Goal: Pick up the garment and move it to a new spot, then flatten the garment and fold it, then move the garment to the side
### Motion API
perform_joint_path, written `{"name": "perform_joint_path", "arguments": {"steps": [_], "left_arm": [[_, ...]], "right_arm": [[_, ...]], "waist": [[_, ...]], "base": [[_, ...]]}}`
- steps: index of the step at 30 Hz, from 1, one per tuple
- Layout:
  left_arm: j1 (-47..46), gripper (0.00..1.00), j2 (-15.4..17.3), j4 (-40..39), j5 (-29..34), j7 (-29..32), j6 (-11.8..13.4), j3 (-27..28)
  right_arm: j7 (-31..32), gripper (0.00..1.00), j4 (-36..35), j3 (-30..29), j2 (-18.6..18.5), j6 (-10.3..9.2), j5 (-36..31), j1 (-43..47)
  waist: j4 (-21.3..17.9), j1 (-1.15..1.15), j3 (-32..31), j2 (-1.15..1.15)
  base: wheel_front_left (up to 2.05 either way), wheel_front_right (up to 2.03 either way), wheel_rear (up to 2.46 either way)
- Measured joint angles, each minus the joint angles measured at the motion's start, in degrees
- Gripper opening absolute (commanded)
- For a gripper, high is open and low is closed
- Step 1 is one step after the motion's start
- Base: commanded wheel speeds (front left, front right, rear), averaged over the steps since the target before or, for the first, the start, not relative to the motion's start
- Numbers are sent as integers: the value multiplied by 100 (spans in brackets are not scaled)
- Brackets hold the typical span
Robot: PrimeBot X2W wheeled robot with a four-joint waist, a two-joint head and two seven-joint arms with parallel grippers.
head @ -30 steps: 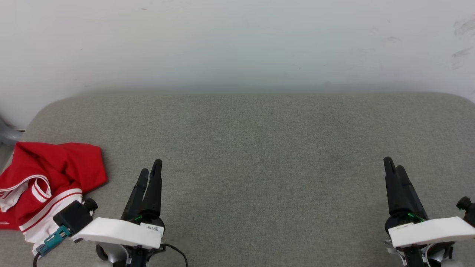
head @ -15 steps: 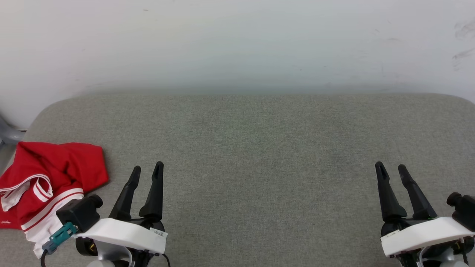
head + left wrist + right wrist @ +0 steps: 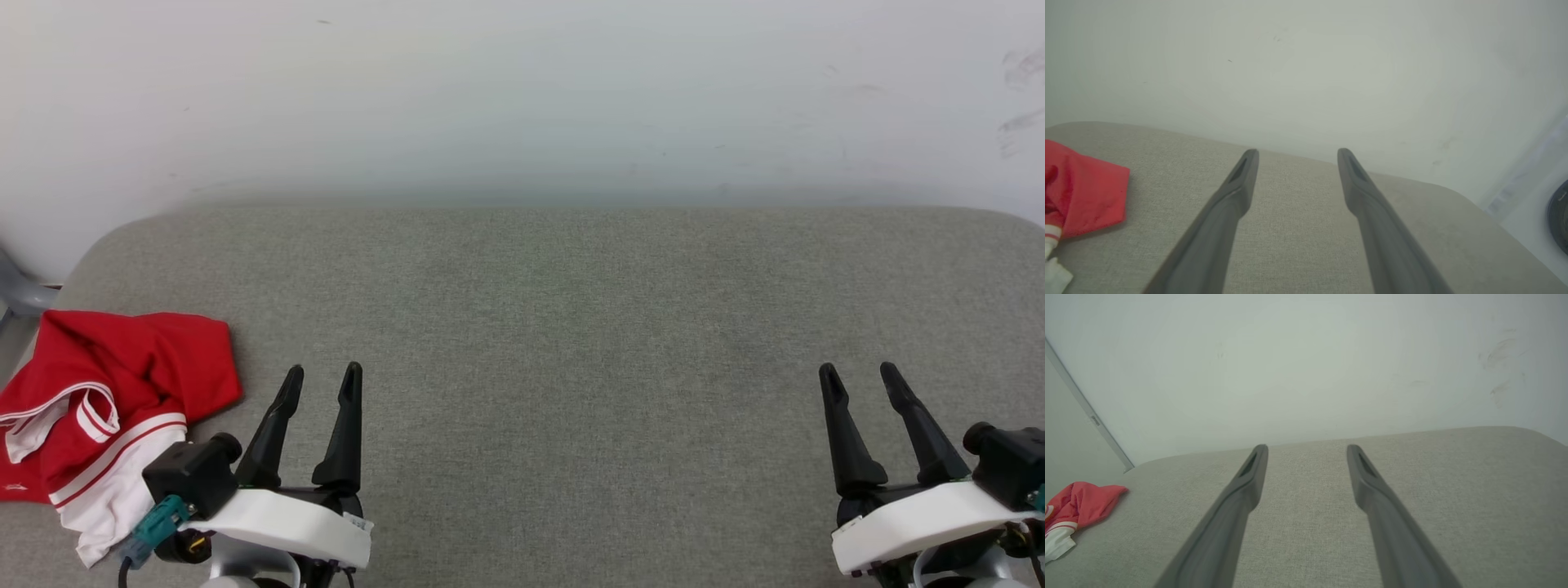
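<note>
Garment [image 3: 131,367], striped trim [image 3: 110,457] plain in head view

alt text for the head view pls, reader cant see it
A crumpled red and white garment lies at the left edge of a grey fabric surface below a pale wall. The left claw, just right of the garment, and the right claw at lower right are both open and empty.

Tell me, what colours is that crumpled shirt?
The shirt is red with white sleeves and red-and-white striped trim, clearest in the head view.
</note>
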Motion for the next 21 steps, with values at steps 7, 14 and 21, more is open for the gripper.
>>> {"name": "perform_joint_path", "arguments": {"steps": [7, 14, 21], "left_arm": [[29, 100, -20, 92, 386, -89, 8, -9], [30, 100, -49, 220, 725, -200, 7, -12], [30, 100, -68, 322, 959, -277, -1, -57]], "right_arm": [[75, 100, -82, -59, 33, 0, -455, 32], [216, 100, -142, -198, 70, 1, -789, 124], [248, 100, -198, -271, 91, 1, -1033, 209]], "waist": [[13, 0, -4, 0], [21, 0, -8, 0], [16, 0, -18, 0]], "base": [[0, 0, 0], [0, 0, 0], [0, 0, 0]]}}
